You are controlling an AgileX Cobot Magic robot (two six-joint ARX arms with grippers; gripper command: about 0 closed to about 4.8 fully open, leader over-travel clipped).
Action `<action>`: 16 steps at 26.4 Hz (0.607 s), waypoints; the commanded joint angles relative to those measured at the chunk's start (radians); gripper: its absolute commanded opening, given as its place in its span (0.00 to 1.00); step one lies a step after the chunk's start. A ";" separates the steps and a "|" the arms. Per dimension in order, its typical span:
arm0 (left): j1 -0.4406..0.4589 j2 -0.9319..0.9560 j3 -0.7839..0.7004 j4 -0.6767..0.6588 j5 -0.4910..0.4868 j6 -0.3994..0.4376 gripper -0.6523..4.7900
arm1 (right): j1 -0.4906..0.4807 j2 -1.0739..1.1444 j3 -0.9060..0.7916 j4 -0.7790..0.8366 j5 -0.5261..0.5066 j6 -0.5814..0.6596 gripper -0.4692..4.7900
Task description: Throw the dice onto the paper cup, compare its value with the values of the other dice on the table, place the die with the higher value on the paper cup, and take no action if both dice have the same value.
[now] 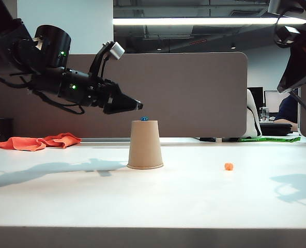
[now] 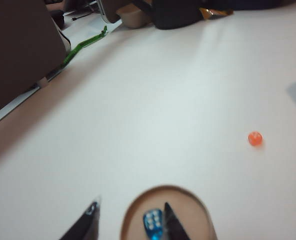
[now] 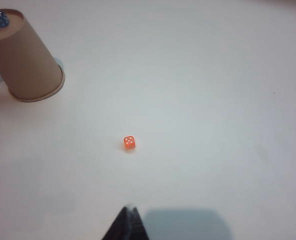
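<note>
Matt paper cup [image 1: 144,144] (glossy dice [image 2: 152,221])

The exterior camera is looking level across the surface [image 1: 153,206]; both wrist cameras are looking down, sharing the cup [image 1: 144,144].

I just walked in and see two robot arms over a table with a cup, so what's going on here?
A dice game is under way. The blue die sits on top of the upside-down paper cup, and the left gripper hovers just beside and above it with its jaws open, holding nothing. The orange die lies on the table to the right of the cup, untouched. The right gripper is shut and empty, hanging above the table near the orange die.
</note>
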 commanded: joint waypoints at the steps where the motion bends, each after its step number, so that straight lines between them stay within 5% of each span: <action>1: -0.005 0.007 0.027 -0.006 0.010 -0.071 0.42 | 0.001 -0.002 0.005 0.011 -0.005 -0.003 0.08; 16: -0.007 0.012 0.043 -0.129 -0.018 -0.080 0.46 | 0.001 -0.002 0.005 0.011 -0.005 -0.002 0.08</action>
